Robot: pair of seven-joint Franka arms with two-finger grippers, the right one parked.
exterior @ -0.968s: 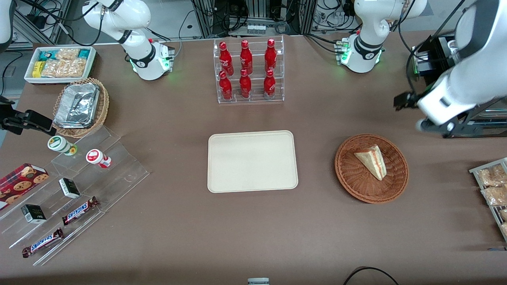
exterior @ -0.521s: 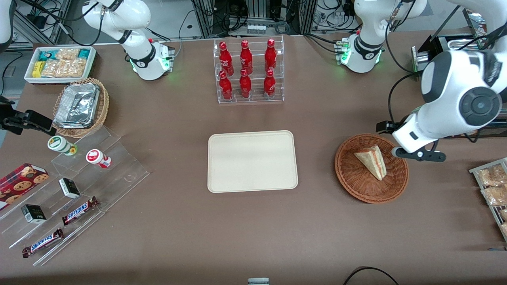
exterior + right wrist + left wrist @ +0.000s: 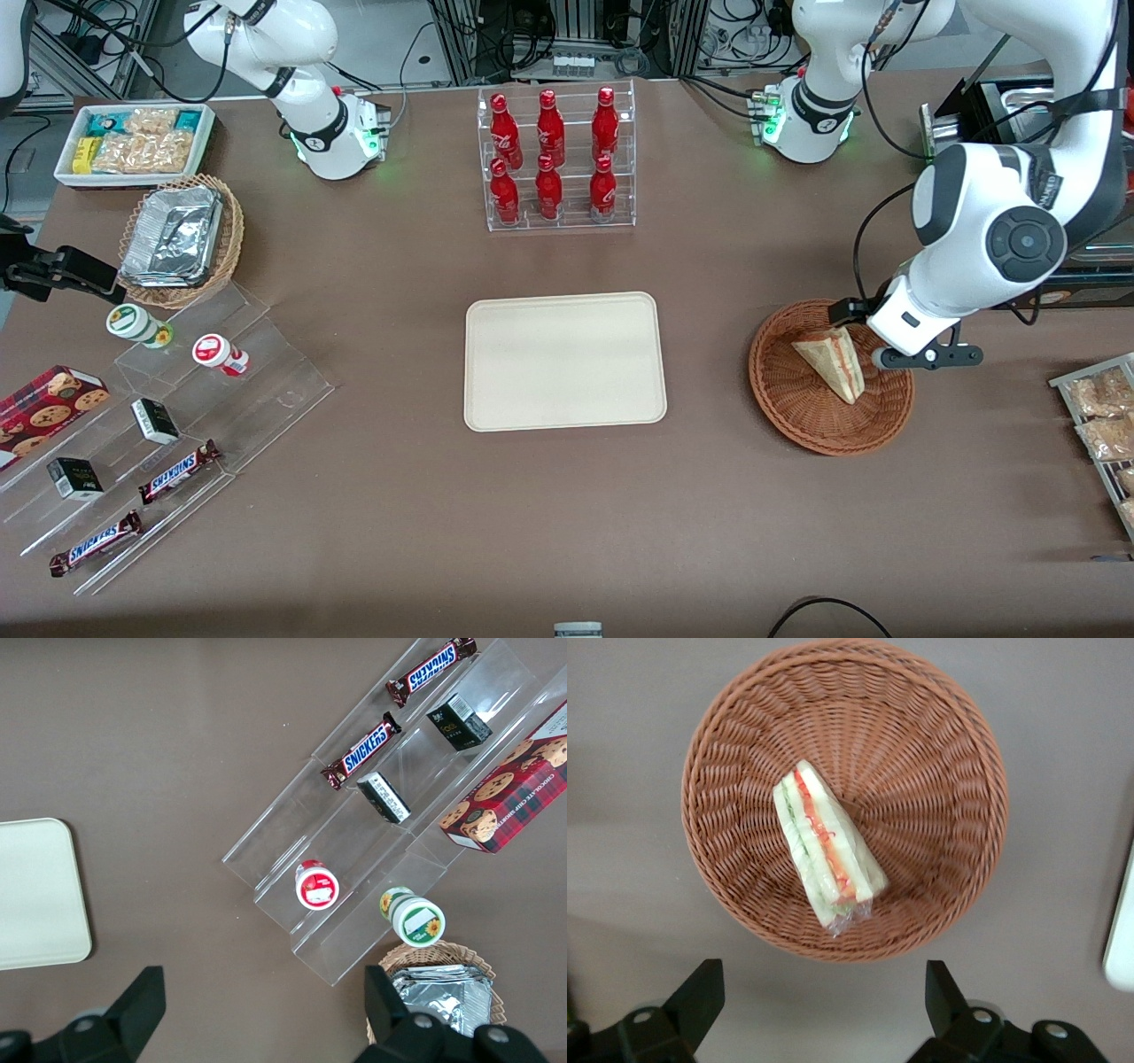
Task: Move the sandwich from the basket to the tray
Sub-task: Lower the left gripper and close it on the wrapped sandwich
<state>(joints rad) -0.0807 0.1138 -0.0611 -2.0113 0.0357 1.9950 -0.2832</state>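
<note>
The basket (image 3: pixel 921 753) is reddish-brown woven wicker. The sandwich (image 3: pixel 826 846) has pale bread with green, orange and pink layers along its cut edge. The tray (image 3: pixel 564 361) is plain cream-beige. The bench (image 3: pixel 567 514) is dull brown. The tool (image 3: pixel 824 1005), with black fingers (image 3: pixel 700 997) spread wide, hangs above the basket.

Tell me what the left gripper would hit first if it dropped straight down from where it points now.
Probably the basket rim nearest the gripper, or bare table just outside it, not the sandwich, which lies nearer the basket's middle. Fingers open; height above is unclear.
</note>
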